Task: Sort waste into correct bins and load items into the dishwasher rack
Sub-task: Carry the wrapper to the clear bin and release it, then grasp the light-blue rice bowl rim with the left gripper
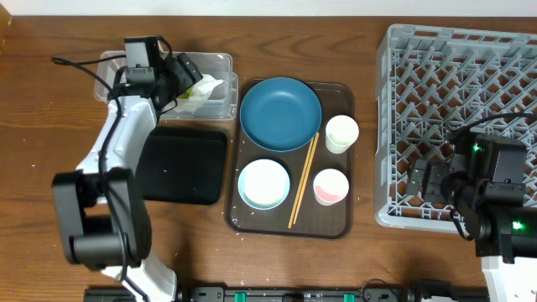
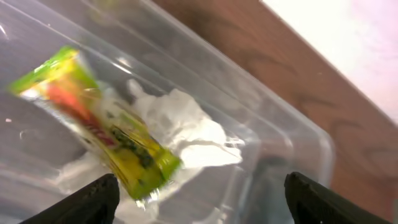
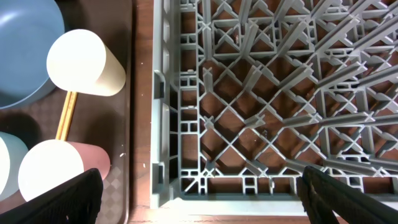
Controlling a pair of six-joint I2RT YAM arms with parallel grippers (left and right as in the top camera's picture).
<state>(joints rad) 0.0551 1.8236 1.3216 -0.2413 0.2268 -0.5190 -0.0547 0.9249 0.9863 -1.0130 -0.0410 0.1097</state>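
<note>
The yellow-green wrapper [image 2: 102, 124] and the white tissue [image 2: 186, 127] lie inside the clear tub [image 1: 220, 65]. My left gripper [image 2: 199, 202] is open and empty just above them, over the tub [image 2: 298, 143]. The black tray [image 1: 180, 164] sits in front of the tub. The blue plate [image 1: 280, 112], pale-blue bowl [image 1: 263, 183], white cup, pink cup and chopsticks [image 1: 304, 179] rest on the brown tray [image 1: 337, 225]. My right gripper [image 3: 199, 199] is open and empty over the near left corner of the grey rack [image 1: 457, 117]. No rice grains can be made out.
The wooden table [image 1: 50, 109] extends left of the tub. The right wrist view shows the cups [image 3: 84, 63] [image 3: 53, 174], chopsticks [image 3: 65, 115] and rack wall [image 3: 165, 124] close together. A narrow strip of table separates brown tray and rack.
</note>
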